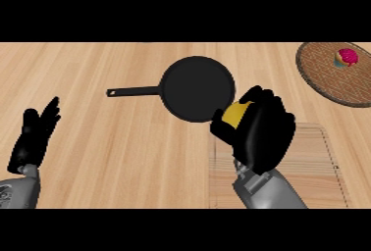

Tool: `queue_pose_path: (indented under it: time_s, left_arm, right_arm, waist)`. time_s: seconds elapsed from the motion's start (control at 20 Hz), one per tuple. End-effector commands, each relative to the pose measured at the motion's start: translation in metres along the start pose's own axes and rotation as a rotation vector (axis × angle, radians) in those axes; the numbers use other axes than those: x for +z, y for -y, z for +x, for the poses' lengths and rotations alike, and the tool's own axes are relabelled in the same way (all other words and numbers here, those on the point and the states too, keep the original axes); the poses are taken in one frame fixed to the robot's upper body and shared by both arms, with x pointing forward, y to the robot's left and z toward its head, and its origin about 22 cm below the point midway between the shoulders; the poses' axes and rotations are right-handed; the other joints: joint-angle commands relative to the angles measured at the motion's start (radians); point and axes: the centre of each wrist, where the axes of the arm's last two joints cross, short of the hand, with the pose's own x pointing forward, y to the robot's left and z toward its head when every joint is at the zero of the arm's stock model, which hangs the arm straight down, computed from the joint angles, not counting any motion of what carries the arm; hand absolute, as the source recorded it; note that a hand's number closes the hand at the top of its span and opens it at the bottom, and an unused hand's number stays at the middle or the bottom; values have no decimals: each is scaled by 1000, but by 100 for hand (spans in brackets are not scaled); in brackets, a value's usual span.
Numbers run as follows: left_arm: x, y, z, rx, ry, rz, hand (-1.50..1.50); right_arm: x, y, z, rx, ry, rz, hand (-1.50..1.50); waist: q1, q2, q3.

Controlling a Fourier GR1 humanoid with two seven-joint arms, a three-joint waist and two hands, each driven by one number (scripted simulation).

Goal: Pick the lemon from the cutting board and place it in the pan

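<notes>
My right hand is curled round the yellow lemon, which shows between thumb and fingers. Hand and lemon hover at the lower right rim of the black pan, whose handle points left. Below the hand lies the pale wooden cutting board, partly hidden by my right forearm. At the left edge my left hand rests open with its fingers up, far from the pan and the board.
A round brown woven mat sits at the top right corner with a small pink and yellow cupcake on it. Light wooden counter runs between my left hand and the board.
</notes>
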Motion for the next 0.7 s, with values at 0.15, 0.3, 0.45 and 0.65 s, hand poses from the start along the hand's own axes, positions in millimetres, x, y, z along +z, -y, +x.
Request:
queue_pose_path:
  time_s: [0.15,0.3,0.45,0.65]
  left_arm:
    - [-3,6,2,5,0,-10,0]
    - [-10,2,23,-10,23,-12,0]
    - [-6,9,7,-19,25,-15,0]
    - [-9,16,11,-6,27,-25,0]
  right_arm:
    - [-44,-24,15,-154,-297,32,150]
    - [-63,-46,10,-135,-331,63,150]
    - [-75,-64,11,-161,-334,67,150]
    - [-84,-95,-5,-178,-349,98,150]
  waist:
    - [17,9,1]
    - [19,13,2]
    - [34,16,2]
    - [39,21,2]
